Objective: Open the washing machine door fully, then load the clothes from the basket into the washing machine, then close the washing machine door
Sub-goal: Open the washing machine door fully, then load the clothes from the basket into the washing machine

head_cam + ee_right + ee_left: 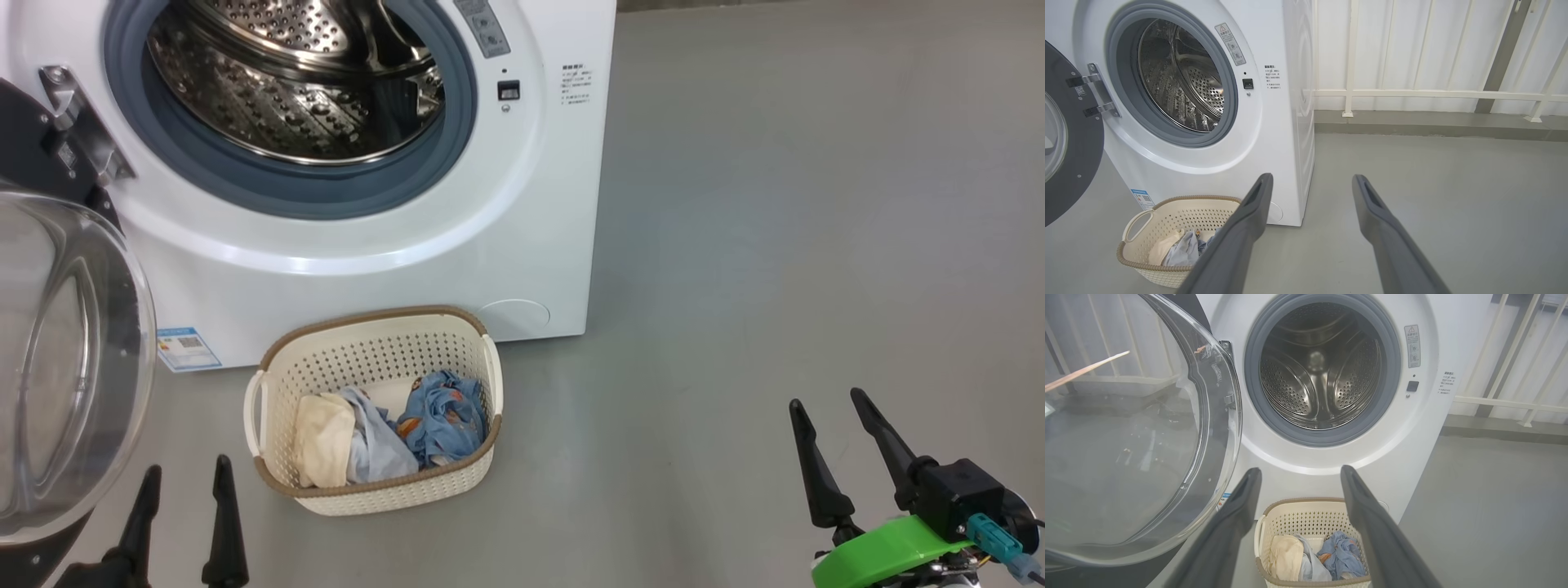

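Note:
The white washing machine (522, 204) stands with its steel drum (302, 82) exposed and bare. Its door (65, 359) hangs swung open to the left, the glass bowl bulging toward me. On the floor in front sits the cream basket (371, 359) holding the clothes (384, 433): a cream-beige piece, a pale blue-white one and blue fabric with orange print. My left gripper (186, 482) is open and holds nothing, just left of the basket and below the door. My right gripper (829, 408) is open too, well to the right over bare floor.
Grey floor (775, 245) spreads wide to the right of the machine. A white railing and wall (1433, 94) run behind it. A blue label sticker (188, 349) and a round service flap (516, 317) mark the machine's lower front.

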Robot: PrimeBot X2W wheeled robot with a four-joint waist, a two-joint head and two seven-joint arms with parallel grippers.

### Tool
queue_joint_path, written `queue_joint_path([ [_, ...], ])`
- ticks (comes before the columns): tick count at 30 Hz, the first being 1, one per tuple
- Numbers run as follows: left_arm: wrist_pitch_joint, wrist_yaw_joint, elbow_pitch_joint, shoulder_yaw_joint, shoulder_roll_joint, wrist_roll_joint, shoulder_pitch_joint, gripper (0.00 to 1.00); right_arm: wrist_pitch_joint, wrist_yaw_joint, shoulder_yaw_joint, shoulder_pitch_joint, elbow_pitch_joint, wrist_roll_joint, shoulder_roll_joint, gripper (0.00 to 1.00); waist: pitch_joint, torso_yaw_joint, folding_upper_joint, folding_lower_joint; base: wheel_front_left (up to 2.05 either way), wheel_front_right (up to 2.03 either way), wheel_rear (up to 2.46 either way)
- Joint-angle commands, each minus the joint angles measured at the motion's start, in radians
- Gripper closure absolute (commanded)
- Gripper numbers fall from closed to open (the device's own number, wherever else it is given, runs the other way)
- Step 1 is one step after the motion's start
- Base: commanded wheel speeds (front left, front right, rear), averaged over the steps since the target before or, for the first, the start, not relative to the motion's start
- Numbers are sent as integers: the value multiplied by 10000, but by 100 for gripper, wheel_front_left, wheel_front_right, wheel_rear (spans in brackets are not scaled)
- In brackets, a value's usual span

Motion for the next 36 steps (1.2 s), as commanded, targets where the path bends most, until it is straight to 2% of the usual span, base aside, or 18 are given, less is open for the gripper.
queue_joint_path([
  [1,-55,-42,-234,272,172,-34,-52,0,-120,16,230,-29,-301,-39,-25,0,-83,-3,0,0,0,0,0],
  [28,-55,-79,-12,156,318,83,118,0,-120,16,151,150,-303,-112,-4,0,-178,224,0,0,0,0,0],
  [36,-55,-74,122,166,314,129,-48,0,-120,16,160,104,-251,-91,13,0,-110,276,0,0,65,-65,0],
])
